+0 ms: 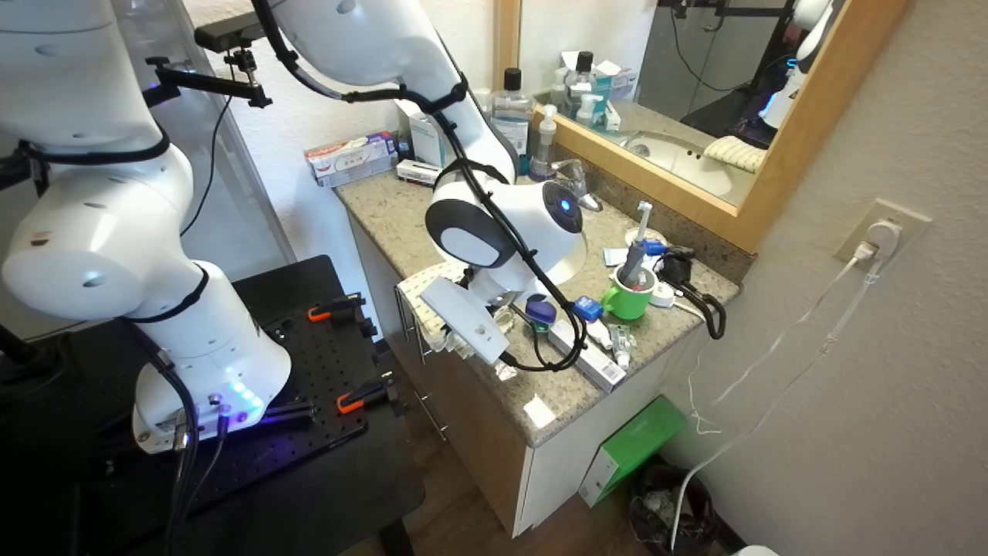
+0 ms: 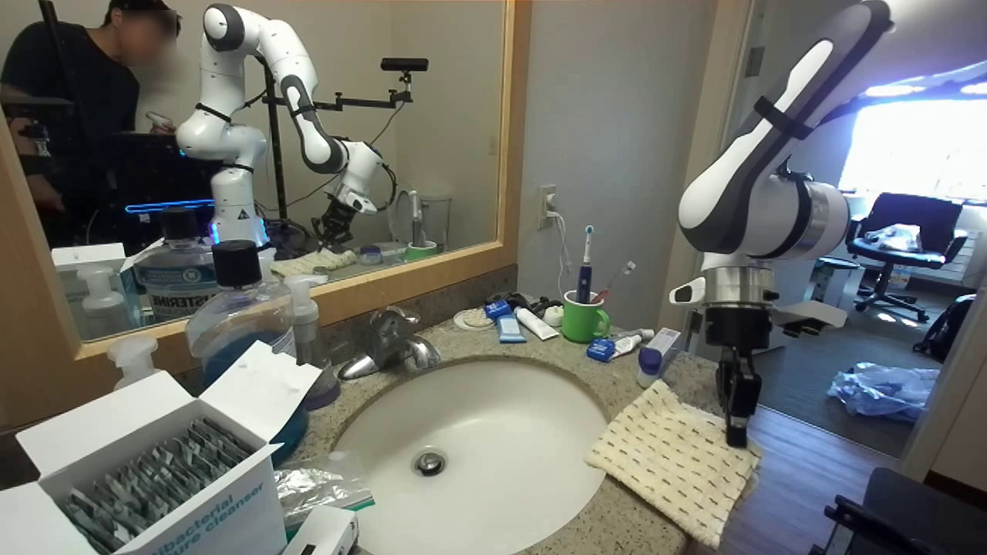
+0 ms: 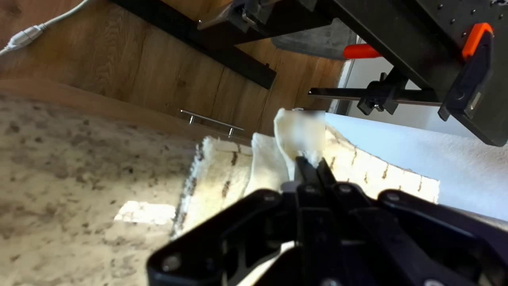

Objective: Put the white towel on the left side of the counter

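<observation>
White towel (image 2: 671, 455): at three o'clock of the sink (image 2: 501, 432) in an exterior view, spread over the tabletop (image 2: 617, 528) with outer hem past the edge.
Gripper (image 3: 312, 165): together and clamped, by the look of it, on a ridge of towel near that hem, with folds bunched alongside in the wrist view.
Lift: likely the step in hand! Straight up, slow, high enough to keep limp cloth out of the sink.
Carry: next, probably, toward eleven o'clock in an exterior view, up by the red-and-white box (image 1: 351, 158), taken as left when facing the mirror (image 2: 455, 100); no jerks on so small a pinch.
Release: touch down trailing hem first, lay out the rest, only then let go.
Carton (image 2: 250, 501): nine o'clock of the sink, with raised flaps, packed with thin sachets (image 2: 170, 470); easy to clip!
Green mug (image 2: 580, 322): one o'clock, holding two toothbrushes (image 2: 584, 281).
Bottle (image 2: 247, 308): ten o'clock, black-capped, with blue liquid (image 2: 220, 361) inside.
</observation>
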You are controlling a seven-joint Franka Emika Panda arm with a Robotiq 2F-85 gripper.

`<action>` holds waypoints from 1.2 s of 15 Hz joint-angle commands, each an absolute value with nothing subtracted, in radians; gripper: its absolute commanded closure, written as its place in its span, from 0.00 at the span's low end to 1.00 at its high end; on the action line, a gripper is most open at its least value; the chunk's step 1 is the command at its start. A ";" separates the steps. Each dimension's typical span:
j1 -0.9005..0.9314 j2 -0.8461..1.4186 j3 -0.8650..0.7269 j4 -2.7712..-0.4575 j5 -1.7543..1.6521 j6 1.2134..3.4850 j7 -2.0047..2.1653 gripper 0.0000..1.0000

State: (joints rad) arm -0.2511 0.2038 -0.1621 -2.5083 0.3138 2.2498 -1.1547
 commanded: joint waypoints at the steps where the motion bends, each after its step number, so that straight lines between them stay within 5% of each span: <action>1: -0.259 0.086 -0.166 -2.587 0.293 2.272 -1.134 0.99; 18: -0.034 -0.360 -0.046 -2.719 -0.043 2.209 -0.483 0.99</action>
State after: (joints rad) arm -0.0578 -0.3025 -0.0610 -2.7136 0.0056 2.2454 -0.5750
